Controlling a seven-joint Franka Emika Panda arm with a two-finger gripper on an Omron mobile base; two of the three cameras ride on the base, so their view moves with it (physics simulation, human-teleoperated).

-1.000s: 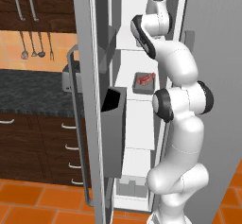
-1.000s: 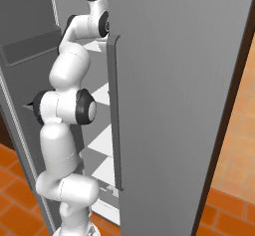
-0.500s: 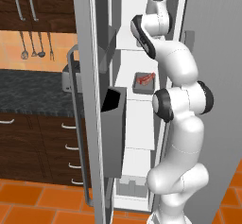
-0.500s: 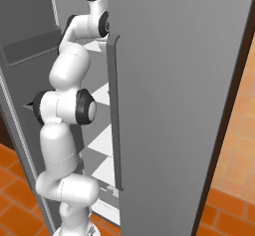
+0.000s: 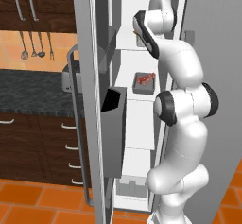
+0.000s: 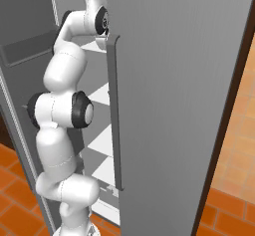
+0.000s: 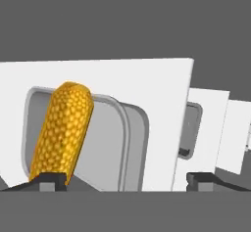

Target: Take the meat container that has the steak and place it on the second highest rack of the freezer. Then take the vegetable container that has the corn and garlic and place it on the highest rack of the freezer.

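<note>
Two trays: corn point(image 7: 62, 128) topmost, steak point(image 5: 145, 80) seemingly one rack lower.

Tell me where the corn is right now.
In the hand view the corn lies in its grey tray on a white freezer rack, just beyond the open end effector, left of centre.

Yellow dimpled corn point(image 7: 61, 130); red steak point(image 5: 145, 79), white-streaked.
</note>
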